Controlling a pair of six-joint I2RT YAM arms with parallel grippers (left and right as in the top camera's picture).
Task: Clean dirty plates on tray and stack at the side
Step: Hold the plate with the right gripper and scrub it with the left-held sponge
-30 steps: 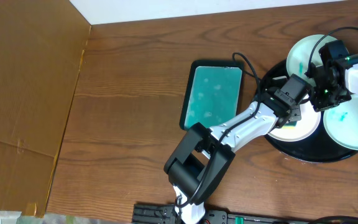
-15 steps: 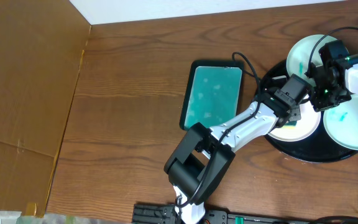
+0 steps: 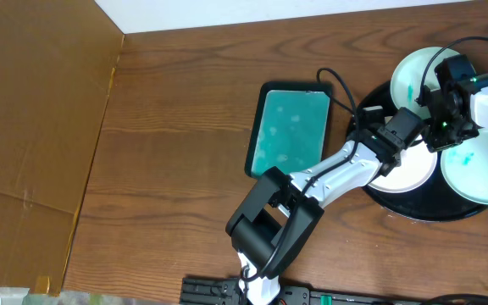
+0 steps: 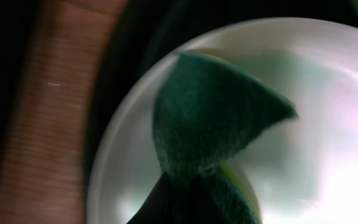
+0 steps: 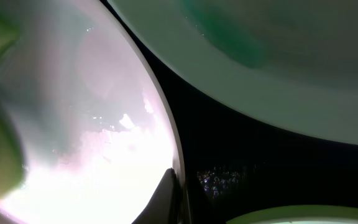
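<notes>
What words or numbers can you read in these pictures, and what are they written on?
None: no word, number, brand or sign can be read in any view.
The three round white plates, the large round glossy black tray, the rectangular teal tray, the brown cardboard sheet and the dark green sponge all look blank.
The small green light is only a glow, not a sign.

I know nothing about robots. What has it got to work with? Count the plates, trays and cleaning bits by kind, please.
white plates: 3
black round tray: 1
teal rectangular tray: 1
green sponge: 1
Total: 6
</notes>
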